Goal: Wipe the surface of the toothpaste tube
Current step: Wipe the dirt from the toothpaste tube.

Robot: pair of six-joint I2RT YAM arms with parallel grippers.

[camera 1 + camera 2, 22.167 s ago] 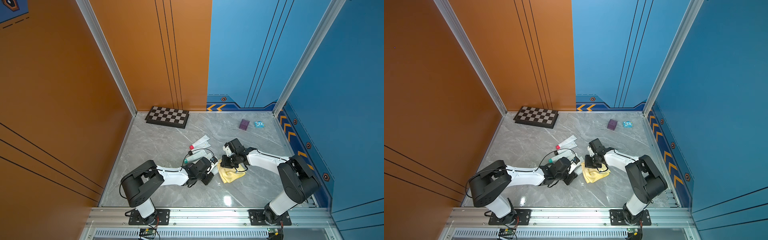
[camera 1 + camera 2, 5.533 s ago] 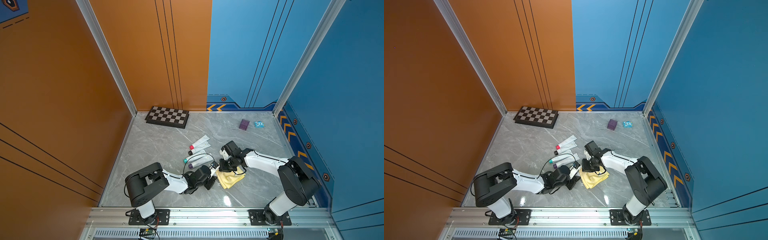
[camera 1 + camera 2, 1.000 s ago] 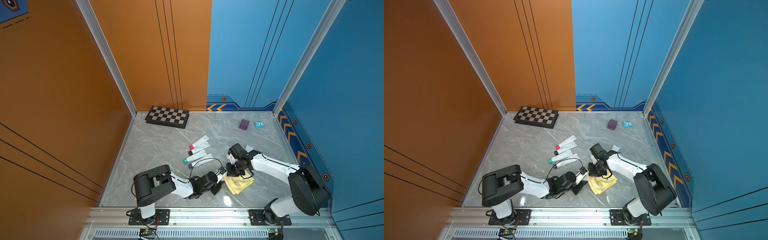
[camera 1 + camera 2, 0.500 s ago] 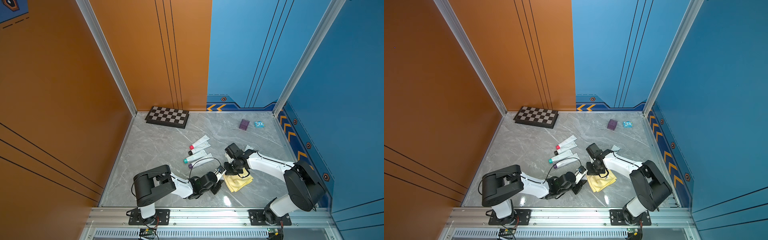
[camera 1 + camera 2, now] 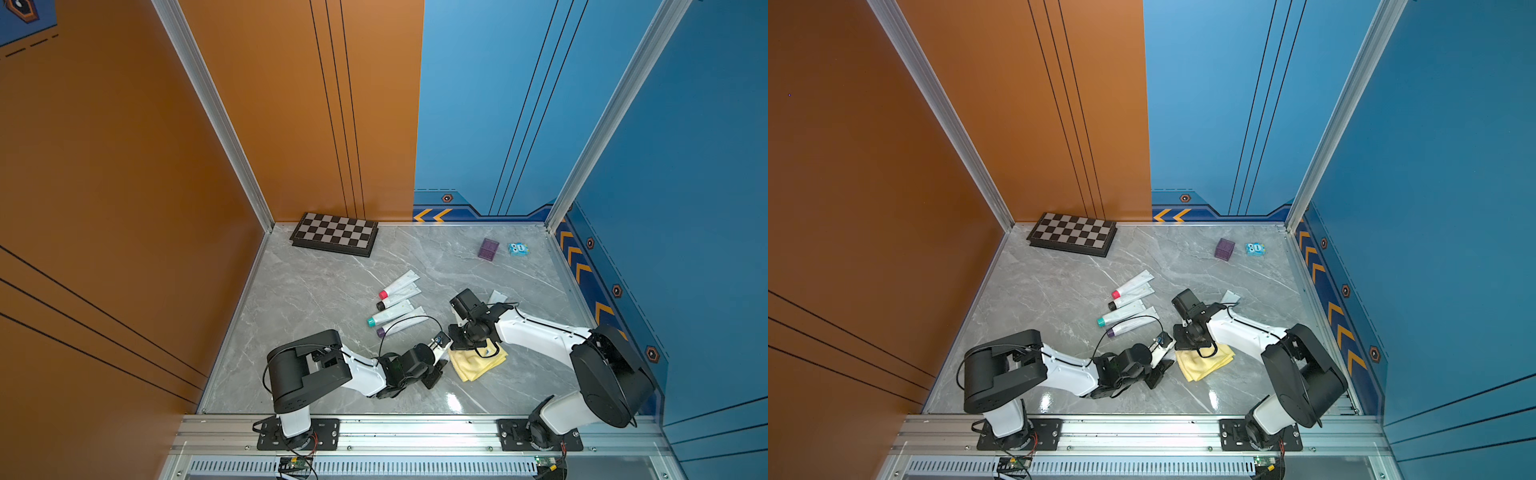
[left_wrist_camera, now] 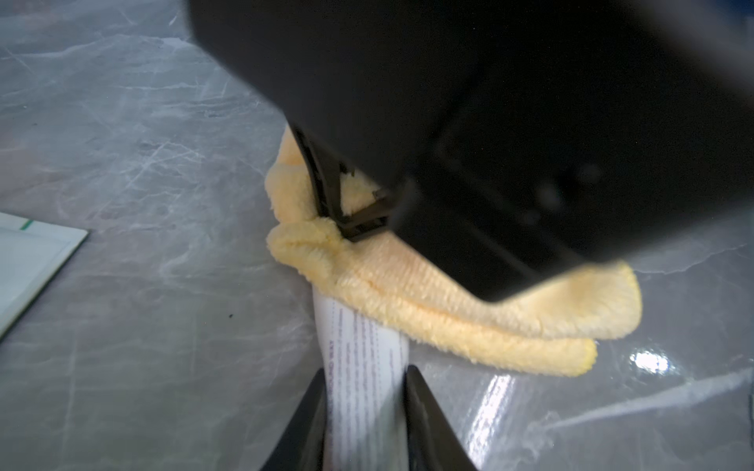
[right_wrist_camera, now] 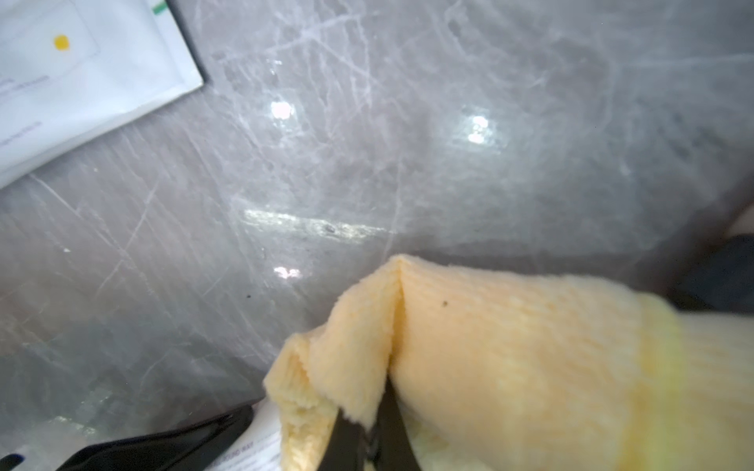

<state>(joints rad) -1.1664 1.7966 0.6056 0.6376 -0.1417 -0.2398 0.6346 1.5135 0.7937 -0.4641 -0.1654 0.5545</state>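
A white toothpaste tube with fine print sticks out between the fingers of my left gripper, which is shut on it low over the marble floor. A folded yellow cloth lies across the tube's far end. My right gripper is shut on a fold of the cloth, pressing it down on the tube. In both top views the two grippers meet near the front middle, left gripper beside right gripper, with the cloth spread to their right.
Several other tubes lie side by side just behind the grippers. A white packet lies behind the right arm. A chessboard sits at the back left, with a purple cube and a small blue box at the back right.
My right gripper has slid the cloth a little to the right and towards the front. The left arm has moved a little to the right and towards the front.
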